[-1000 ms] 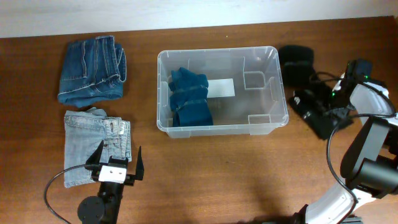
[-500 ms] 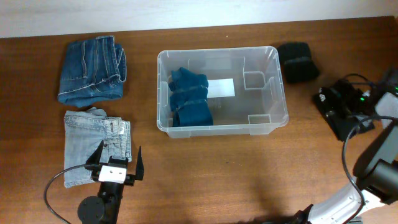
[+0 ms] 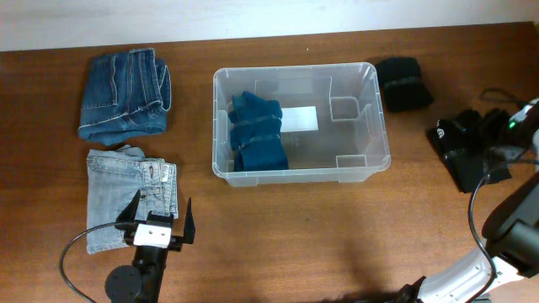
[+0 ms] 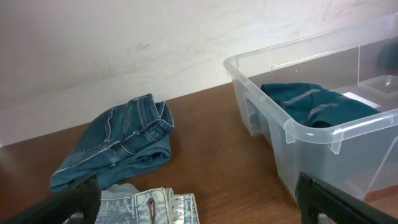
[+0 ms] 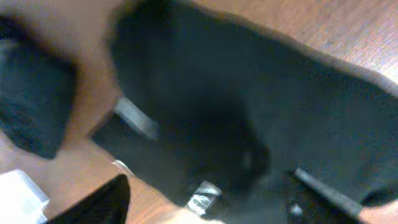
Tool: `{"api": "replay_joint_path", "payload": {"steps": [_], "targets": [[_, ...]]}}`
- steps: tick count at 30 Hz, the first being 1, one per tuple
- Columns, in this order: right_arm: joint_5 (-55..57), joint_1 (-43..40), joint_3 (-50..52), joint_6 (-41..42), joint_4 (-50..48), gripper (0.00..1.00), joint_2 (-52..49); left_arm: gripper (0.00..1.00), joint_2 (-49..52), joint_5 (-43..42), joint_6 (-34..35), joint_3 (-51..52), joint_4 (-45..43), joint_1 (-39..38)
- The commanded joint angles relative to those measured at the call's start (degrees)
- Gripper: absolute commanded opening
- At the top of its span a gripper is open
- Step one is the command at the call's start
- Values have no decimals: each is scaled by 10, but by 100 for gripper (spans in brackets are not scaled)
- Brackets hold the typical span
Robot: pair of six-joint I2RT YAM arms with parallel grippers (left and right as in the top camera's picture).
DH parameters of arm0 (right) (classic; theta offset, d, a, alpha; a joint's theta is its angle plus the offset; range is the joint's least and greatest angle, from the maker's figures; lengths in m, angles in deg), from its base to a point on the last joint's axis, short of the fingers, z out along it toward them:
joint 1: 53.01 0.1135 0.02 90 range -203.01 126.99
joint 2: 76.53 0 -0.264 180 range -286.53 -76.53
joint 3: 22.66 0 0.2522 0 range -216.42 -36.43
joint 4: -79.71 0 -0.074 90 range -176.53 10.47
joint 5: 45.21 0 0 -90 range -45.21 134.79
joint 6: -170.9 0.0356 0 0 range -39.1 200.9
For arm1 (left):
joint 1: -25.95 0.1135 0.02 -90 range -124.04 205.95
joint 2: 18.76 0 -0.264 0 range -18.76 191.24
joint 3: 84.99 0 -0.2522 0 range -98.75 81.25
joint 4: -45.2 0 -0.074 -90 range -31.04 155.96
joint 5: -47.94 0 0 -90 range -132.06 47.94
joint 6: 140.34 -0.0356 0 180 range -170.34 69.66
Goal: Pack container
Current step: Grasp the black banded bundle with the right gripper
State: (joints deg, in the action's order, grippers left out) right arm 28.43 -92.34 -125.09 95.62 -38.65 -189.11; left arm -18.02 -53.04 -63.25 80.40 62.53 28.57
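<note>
Clear container [image 3: 376, 126] mid-table, folded teal garment [image 3: 255, 133] in its left end. Left gripper [image 3: 160, 212] spread wide, at near edge of light jeans [image 3: 118, 181]; dark jeans [image 3: 125, 93] beyond. Right gripper [image 3: 488, 145] far right, over black cloth [image 3: 455, 150]; wrist view blurred, cannot tell grip

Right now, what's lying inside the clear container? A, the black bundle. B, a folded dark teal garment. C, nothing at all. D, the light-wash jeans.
B: the folded dark teal garment sits in the left half of the container, while the light-wash jeans and the black bundle lie outside it on the table.
</note>
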Motion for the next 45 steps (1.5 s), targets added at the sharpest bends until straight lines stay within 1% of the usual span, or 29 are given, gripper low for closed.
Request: {"api": "replay_joint_path", "payload": {"steps": [1,2,4,6,11,14,18,21,28,32,40,45], "targets": [[34,1,-76,-121,18,96,5,99,-4,-7,-9,3,0,1],[58,1,-87,-153,26,99,5,99,-4,-7,-9,3,0,1],[108,2,-94,-202,29,99,5,99,-4,-7,-9,3,0,1],[123,0,-91,-245,29,99,2,99,-4,-7,-9,3,0,1],[75,-2,-89,-344,24,99,-27,99,-4,-7,-9,3,0,1],[75,-2,-90,-353,17,99,-50,99,-4,-7,-9,3,0,1],[73,-4,-90,-406,17,99,-79,99,-4,-7,-9,3,0,1],[64,-13,-90,-416,13,99,-98,99,-4,-7,-9,3,0,1],[-12,-46,-90,-436,18,99,-124,99,-4,-7,-9,3,0,1],[-86,-53,-90,-476,42,99,-144,99,-4,-7,-9,3,0,1],[-89,-52,-90,-475,60,99,-181,99,-4,-7,-9,3,0,1],[-118,-52,-90,-475,68,99,-185,99,-4,-6,-9,3,0,1]]}}
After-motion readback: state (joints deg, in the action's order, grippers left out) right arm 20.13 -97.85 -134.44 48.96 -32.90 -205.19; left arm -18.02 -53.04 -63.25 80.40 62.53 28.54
